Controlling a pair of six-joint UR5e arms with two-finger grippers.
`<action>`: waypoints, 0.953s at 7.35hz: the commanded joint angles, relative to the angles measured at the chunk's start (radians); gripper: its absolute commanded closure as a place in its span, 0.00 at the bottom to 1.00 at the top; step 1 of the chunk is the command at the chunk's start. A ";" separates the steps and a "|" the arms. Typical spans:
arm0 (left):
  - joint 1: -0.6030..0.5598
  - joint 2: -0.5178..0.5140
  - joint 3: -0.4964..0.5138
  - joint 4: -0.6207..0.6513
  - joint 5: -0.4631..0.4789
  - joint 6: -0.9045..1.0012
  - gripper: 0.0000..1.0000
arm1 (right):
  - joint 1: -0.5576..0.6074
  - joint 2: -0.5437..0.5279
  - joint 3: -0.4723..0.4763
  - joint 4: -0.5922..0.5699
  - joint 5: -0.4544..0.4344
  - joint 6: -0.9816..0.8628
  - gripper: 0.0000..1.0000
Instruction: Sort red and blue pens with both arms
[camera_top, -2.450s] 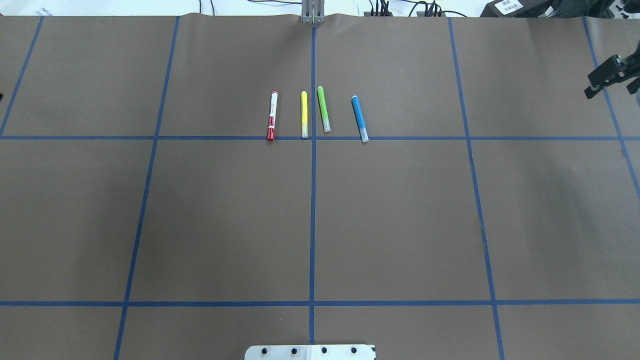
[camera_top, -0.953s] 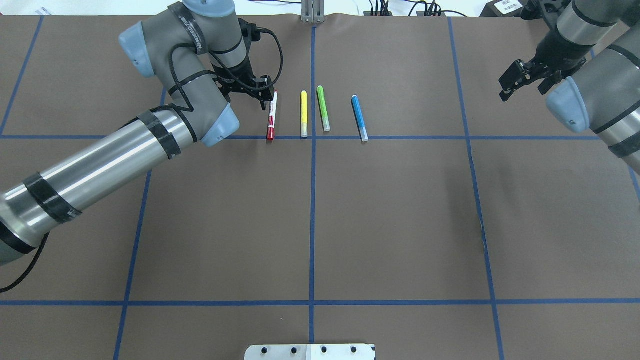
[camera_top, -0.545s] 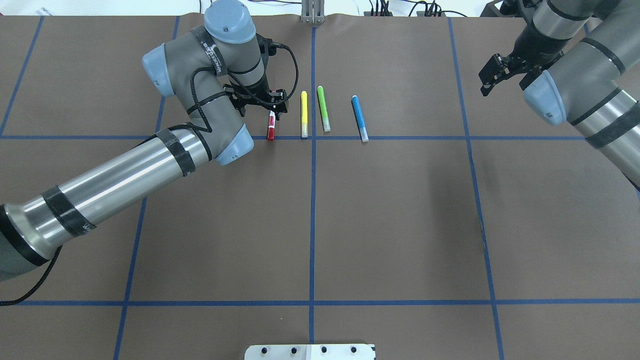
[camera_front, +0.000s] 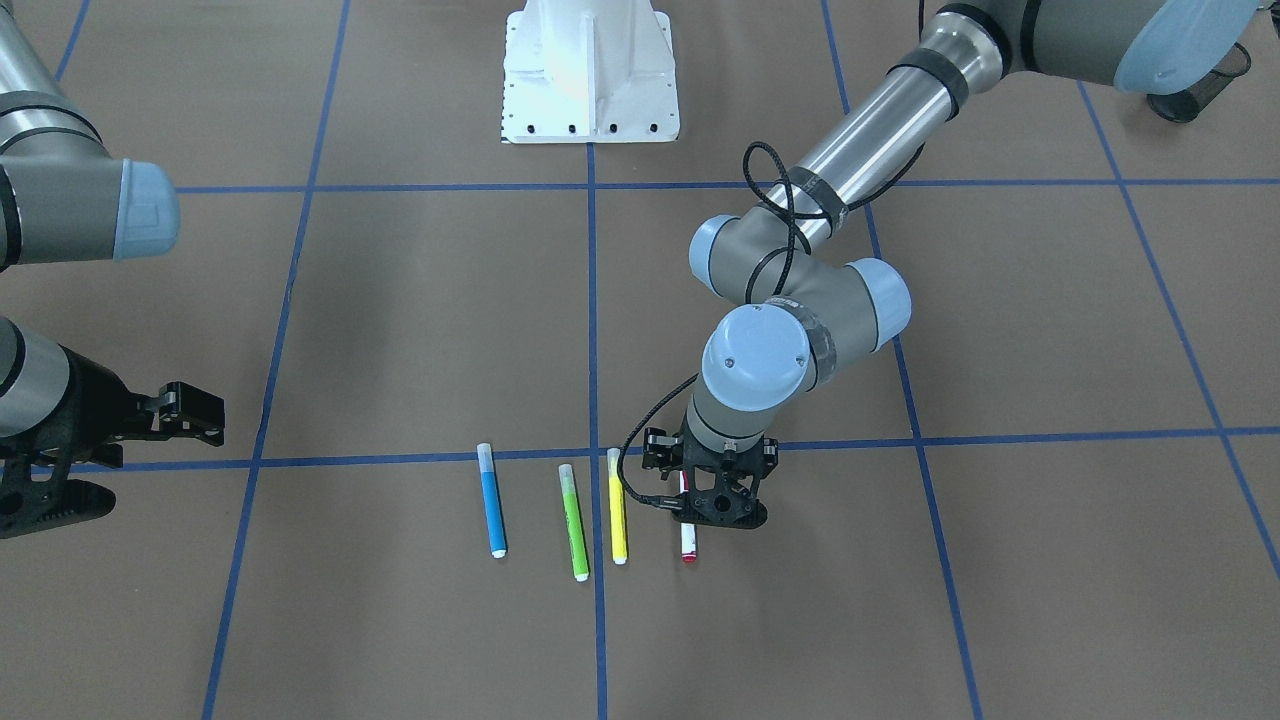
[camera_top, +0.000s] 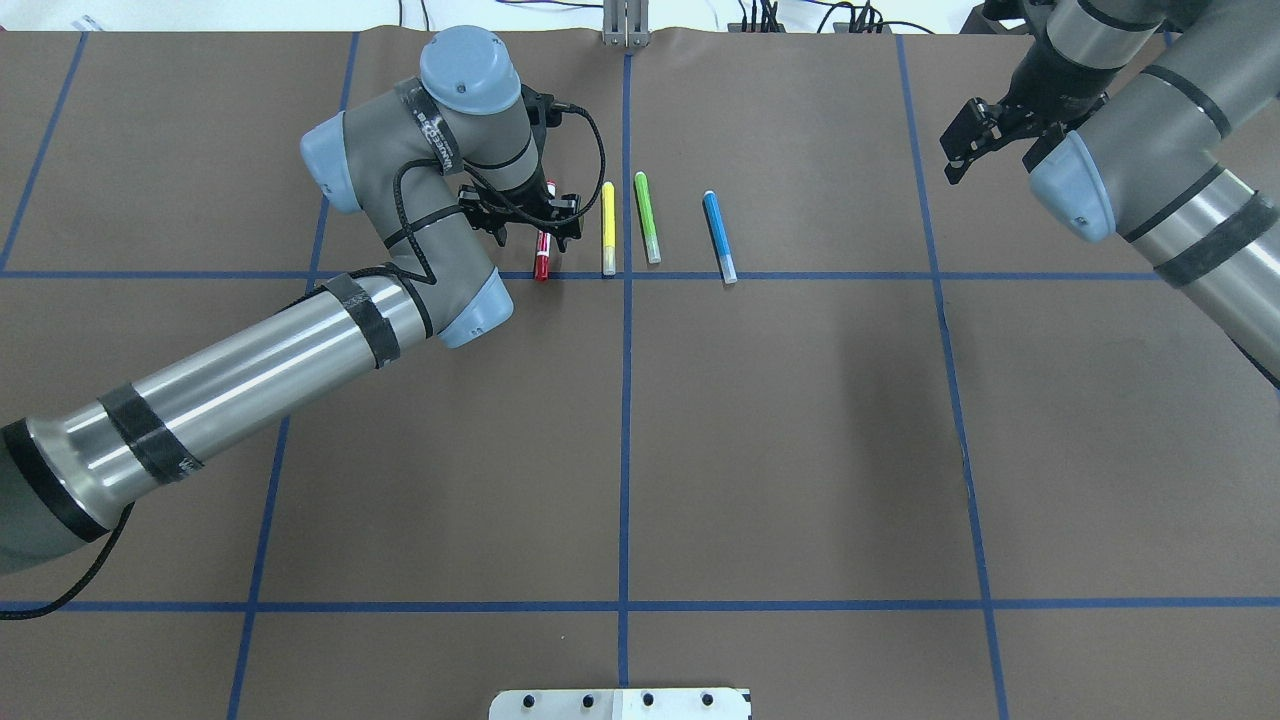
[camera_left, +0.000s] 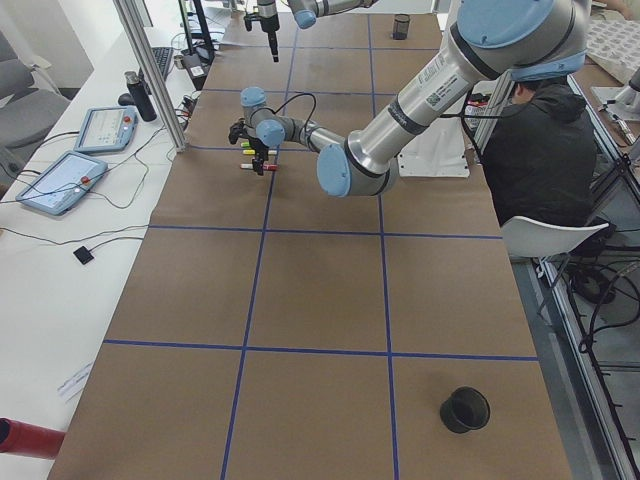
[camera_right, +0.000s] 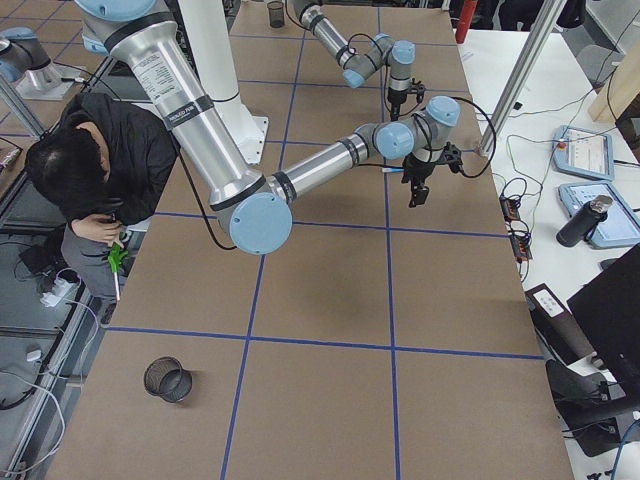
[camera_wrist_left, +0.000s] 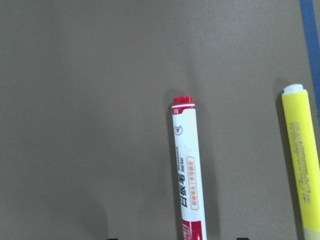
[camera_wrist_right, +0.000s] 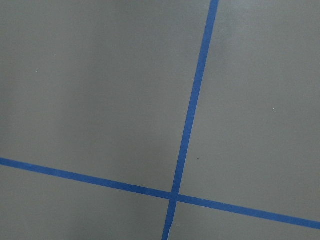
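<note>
The red pen (camera_top: 541, 264) lies leftmost in a row of markers, white-barrelled with red cap and end. My left gripper (camera_top: 537, 230) hangs open right over its middle, one finger on each side. The left wrist view shows the red pen (camera_wrist_left: 189, 175) running down between the two widely spaced fingertips at the bottom edge. The blue pen (camera_top: 719, 237) lies rightmost in the row, untouched. My right gripper (camera_top: 975, 152) is open and empty, well to the right of the blue pen. In the front view the left gripper (camera_front: 713, 512) covers part of the red pen (camera_front: 688, 542); the blue pen (camera_front: 491, 500) and right gripper (camera_front: 160, 458) are apart.
A yellow marker (camera_top: 608, 228) and a green marker (camera_top: 647, 217) lie between the two pens, the yellow one close to my left gripper. Black cups (camera_left: 465, 410) (camera_right: 167, 378) stand near the table's ends. A person (camera_right: 95, 160) sits beside the robot's base (camera_front: 590, 70).
The left arm swung in over the red pen and slid along it toward its middle. The right arm came in from the right edge and moved leftward, gripper still open.
</note>
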 joint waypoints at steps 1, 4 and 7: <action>0.009 -0.005 0.002 -0.002 0.002 -0.016 0.37 | 0.000 0.002 -0.001 0.000 0.000 0.000 0.00; 0.019 -0.007 0.005 -0.002 0.002 -0.030 0.46 | 0.001 0.002 -0.001 0.000 0.002 0.008 0.00; 0.019 -0.007 0.004 0.001 0.002 -0.041 1.00 | 0.001 0.001 -0.001 -0.002 0.002 0.008 0.00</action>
